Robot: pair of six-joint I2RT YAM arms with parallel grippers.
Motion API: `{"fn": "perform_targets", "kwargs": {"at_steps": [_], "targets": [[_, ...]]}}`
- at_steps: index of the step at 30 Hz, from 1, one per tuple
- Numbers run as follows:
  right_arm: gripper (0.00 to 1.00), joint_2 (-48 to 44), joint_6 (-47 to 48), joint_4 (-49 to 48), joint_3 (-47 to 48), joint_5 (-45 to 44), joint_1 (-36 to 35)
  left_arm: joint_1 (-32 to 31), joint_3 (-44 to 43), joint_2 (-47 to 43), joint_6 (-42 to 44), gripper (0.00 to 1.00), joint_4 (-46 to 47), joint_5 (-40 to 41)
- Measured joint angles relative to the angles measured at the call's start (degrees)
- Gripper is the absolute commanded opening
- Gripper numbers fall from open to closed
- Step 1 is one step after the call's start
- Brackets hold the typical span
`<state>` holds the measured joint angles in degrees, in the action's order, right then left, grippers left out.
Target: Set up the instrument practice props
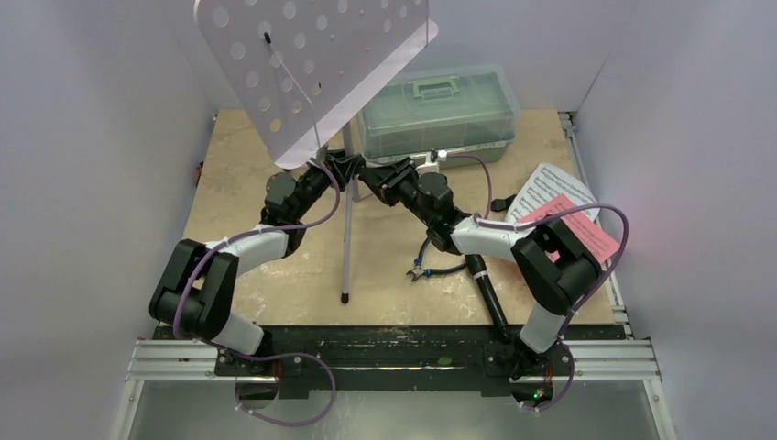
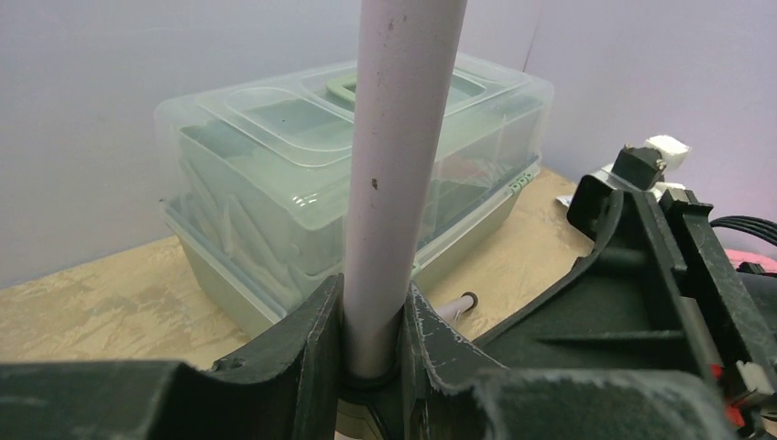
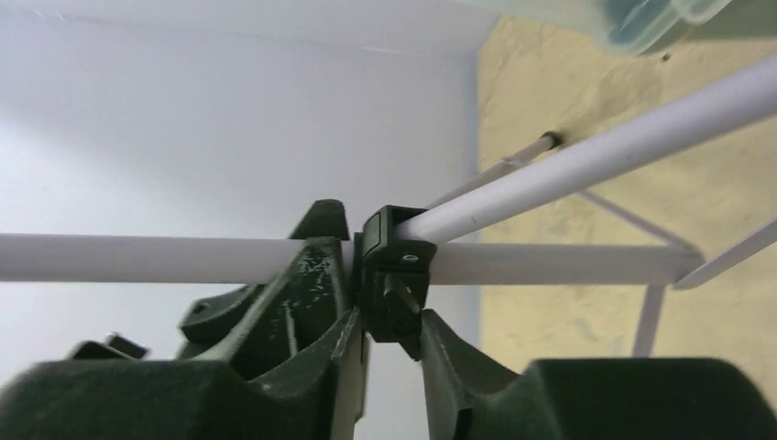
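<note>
Here are one music stand (image 1: 311,64), two sheets (image 1: 573,220), one toolbox (image 1: 440,115), one pliers (image 1: 426,269).

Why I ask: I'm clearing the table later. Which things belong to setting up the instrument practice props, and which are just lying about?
Belongs to the job:
- music stand, gripped by the left gripper
- pink sheet
- white sheet

Just lying about:
- green toolbox
- blue-handled pliers

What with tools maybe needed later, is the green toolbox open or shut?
Shut. The green toolbox has its lid seated flat on the base, no gap visible in either view.
</note>
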<state>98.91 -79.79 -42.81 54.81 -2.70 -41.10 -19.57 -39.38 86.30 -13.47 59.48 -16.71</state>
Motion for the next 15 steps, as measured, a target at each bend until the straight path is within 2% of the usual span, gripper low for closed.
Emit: {"fn": "perform_targets", "kwargs": {"at_steps": [3,8,12,15], "targets": [[0.55,0.8,-9.3,-6.6,-1.8,0.8,0.3,0.0,0.0,0.0,0.0,0.00,-0.1,0.1],[0.68,0.3,-16.1,-13.9,-5.9,3.2,0.5,0.0,0.0,0.0,0.0,0.00,-0.2,0.1],[0.77,-6.8,-15.0,-15.5,-12.0,4.5,0.5,0.0,-0.1,0.0,0.0,0.00,-0.2,0.2],[0.82,-13.0,-7.9,-14.9,-14.6,4.8,0.9,0.0,-0.1,0.0,0.0,0.00,-0.2,0.2]]}}
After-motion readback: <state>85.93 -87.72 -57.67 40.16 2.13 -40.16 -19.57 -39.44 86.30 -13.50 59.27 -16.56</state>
